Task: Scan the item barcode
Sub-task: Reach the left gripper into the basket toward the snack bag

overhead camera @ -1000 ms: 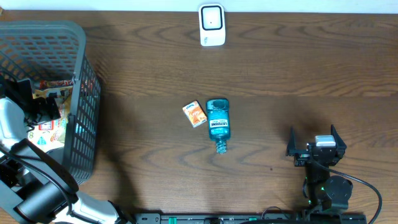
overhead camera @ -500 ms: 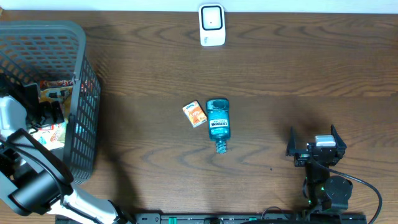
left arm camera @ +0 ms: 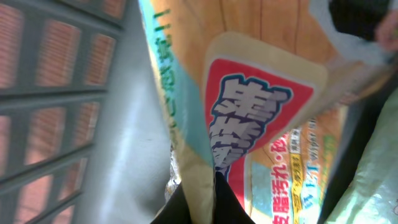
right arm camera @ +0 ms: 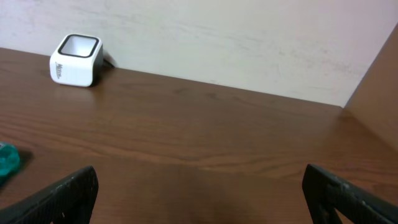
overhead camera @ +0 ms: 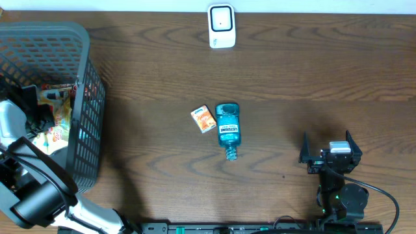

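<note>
One of each on the desk [overhead camera: 162,71]
One basket [overhead camera: 88,97]; right of it one scanner [overhead camera: 221,26], one bottle [overhead camera: 227,128], one box [overhead camera: 203,119]; inside it at least one packet [left arm camera: 261,124], exact count unclear.

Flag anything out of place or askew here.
The blue mouthwash bottle lies flat on the table rather than upright. The small orange box beside it sits skewed to it. Nothing looks spilled or damaged.

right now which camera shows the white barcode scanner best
The overhead view: the barcode scanner sits whole and unblocked at the far edge of the table, seen from above. The right wrist view shows it small and side-on at far left. The left wrist view misses it, filled by a printed pouch.
</note>
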You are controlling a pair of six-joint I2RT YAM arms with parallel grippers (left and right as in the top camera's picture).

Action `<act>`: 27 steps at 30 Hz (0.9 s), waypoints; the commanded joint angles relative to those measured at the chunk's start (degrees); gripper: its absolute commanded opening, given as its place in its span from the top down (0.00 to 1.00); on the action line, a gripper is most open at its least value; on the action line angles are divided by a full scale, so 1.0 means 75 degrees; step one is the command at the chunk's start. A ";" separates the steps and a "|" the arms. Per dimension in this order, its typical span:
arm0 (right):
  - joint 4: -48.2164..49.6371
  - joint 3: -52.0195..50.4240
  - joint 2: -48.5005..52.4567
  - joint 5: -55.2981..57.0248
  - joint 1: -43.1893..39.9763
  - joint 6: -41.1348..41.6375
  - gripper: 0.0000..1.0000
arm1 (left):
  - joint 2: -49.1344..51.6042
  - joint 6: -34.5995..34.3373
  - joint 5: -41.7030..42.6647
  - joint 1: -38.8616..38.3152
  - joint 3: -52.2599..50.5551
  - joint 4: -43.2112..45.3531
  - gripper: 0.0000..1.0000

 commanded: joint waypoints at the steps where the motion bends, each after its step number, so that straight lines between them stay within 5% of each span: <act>1: -0.0026 -0.0009 -0.0015 0.0006 0.0070 -0.0055 0.01 | -0.0740 -0.0152 -0.0242 0.0026 0.0350 0.0169 0.93; 10: -0.0026 -0.0009 -0.0015 0.0006 0.0070 -0.0055 0.01 | -0.2984 -0.2072 0.0108 0.0026 0.0350 0.1207 0.93; 17: -0.0026 -0.0009 -0.0015 0.0006 0.0070 -0.0055 0.01 | -0.4803 -0.2273 0.1172 0.0017 0.0347 0.1603 0.92; 18: -0.0026 -0.0009 -0.0015 0.0006 0.0070 -0.0055 0.01 | -0.4896 -0.2273 0.1087 0.0020 0.0347 0.1533 0.86; 20: -0.0026 -0.0009 -0.0015 0.0006 0.0070 -0.0055 0.01 | -0.4890 -0.2273 0.0641 0.0020 0.0306 0.1180 0.28; 22: -0.0026 -0.0009 -0.0015 0.0006 0.0070 -0.0055 0.01 | -0.4695 -0.2256 0.0376 0.0020 0.0178 0.0901 0.11; 27: -0.0026 -0.0009 -0.0015 0.0006 0.0070 -0.0055 0.01 | -0.3663 -0.1139 0.0335 0.0020 -0.0079 0.0239 0.02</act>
